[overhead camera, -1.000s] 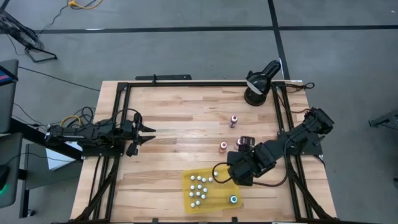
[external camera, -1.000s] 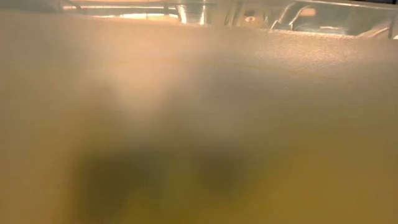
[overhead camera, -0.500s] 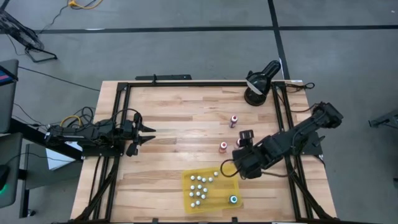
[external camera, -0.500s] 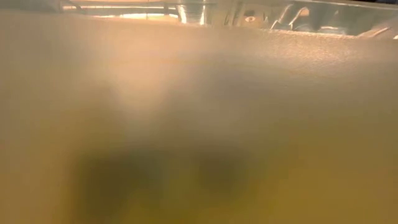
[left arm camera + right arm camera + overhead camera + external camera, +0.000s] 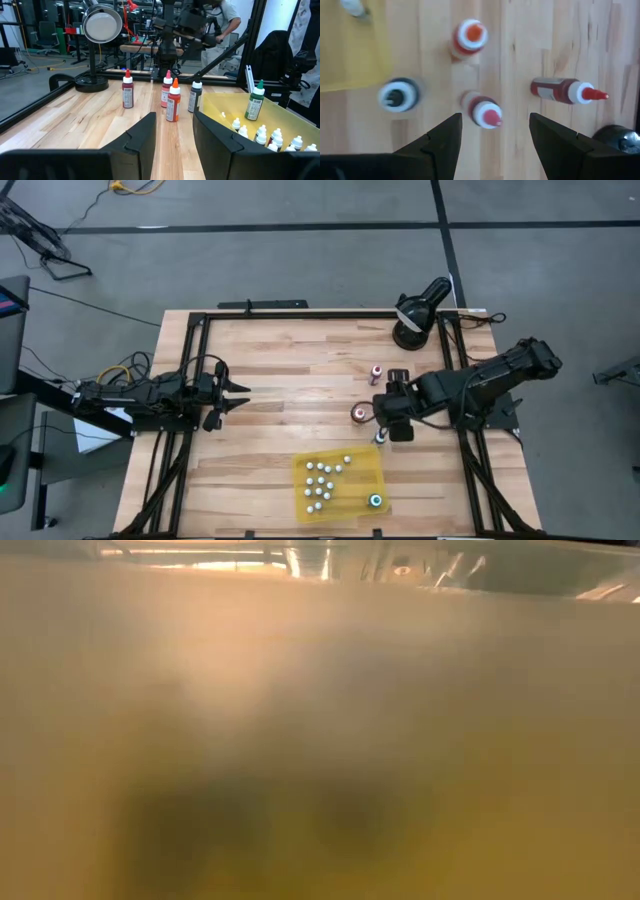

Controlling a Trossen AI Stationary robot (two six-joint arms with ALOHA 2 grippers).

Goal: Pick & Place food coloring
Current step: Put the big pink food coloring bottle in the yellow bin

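Since the earlier frames our right gripper [image 5: 385, 416] has swung away from the yellow tray [image 5: 366, 480] toward the middle of the worktop [image 5: 290, 360], and it now hangs over the loose bottles that stand between the tray and the far edge. Its jaws stand wide apart and hold nothing; in the right wrist view a pink-capped bottle [image 5: 485, 113] sits just ahead of the gap between them, upright. Near it we see an orange-capped bottle [image 5: 469, 36], a dark-capped bottle [image 5: 397, 95] just beside the tray's edge, and a red-capped bottle [image 5: 565, 91] that stands upright on the wood, well apart from the others. From above, the red-capped one stands nearest the far edge, and a black lamp [image 5: 415, 310] sits at the far right corner of the worktop. The rest of the food coloring is in the tray near the near edge: a cluster of white-capped bottles [image 5: 320, 478] toward its left side and a green-capped bottle [image 5: 376, 501] at its near right corner. Our left gripper [image 5: 232, 396] waits at the left edge, jaws partly open and empty. In the left wrist view a person [image 5: 227, 15] stands in the room beyond the worktop. Our low view shows only a yellowish blur, so we cannot tell anything from it.
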